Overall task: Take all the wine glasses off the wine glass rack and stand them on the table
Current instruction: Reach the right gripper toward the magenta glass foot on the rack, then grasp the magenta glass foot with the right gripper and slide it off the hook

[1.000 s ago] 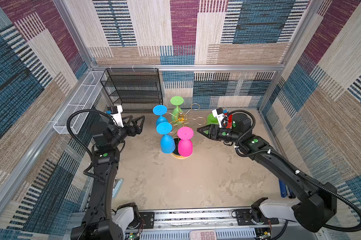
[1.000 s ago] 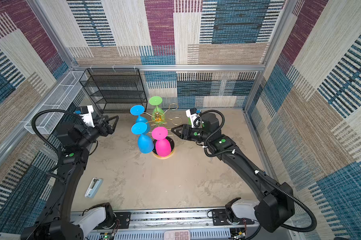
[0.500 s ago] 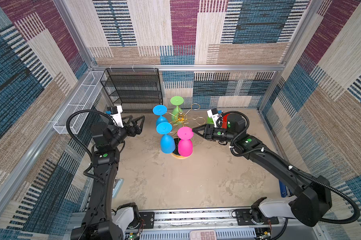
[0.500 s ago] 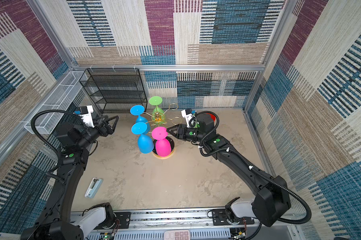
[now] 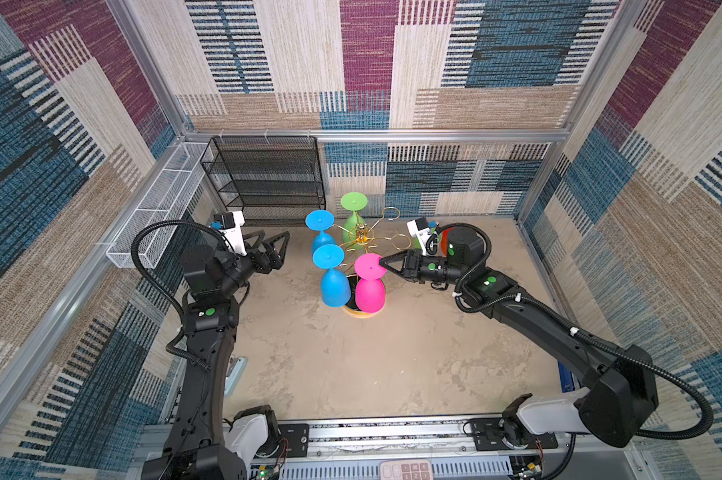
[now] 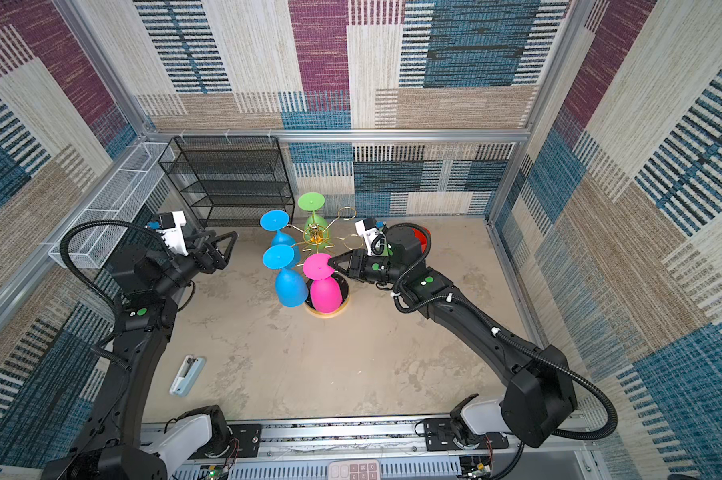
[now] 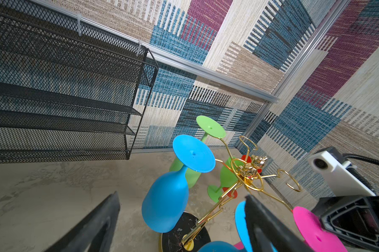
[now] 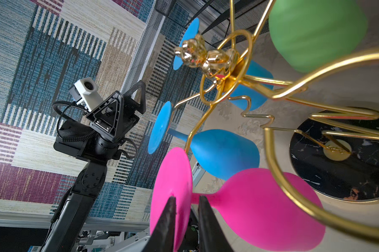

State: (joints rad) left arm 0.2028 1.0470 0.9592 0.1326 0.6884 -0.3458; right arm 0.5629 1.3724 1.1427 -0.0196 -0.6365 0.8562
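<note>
Two jaws of my right gripper [image 8: 187, 197] straddle the foot disc of the pink wine glass [image 5: 369, 293], nearly closed; can't tell if clamped. It hangs bowl-down on the wine glass rack [image 5: 361, 232], stem vertical. Left gripper [image 5: 274, 239] spread wide, farther off.

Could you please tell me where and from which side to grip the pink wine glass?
Probably pinch the pink wine glass by its flat foot rim, from the right arm's side: it hangs bowl-down on the wine glass rack, foot uppermost, while a blue wine glass crowds its other side.

The table [image 5: 351, 374] carries the wine glass rack [image 5: 361, 231], a black mesh shelf [image 5: 268, 178] behind-left of it, and a pale flat device [image 6: 186, 374] front-left.
</note>
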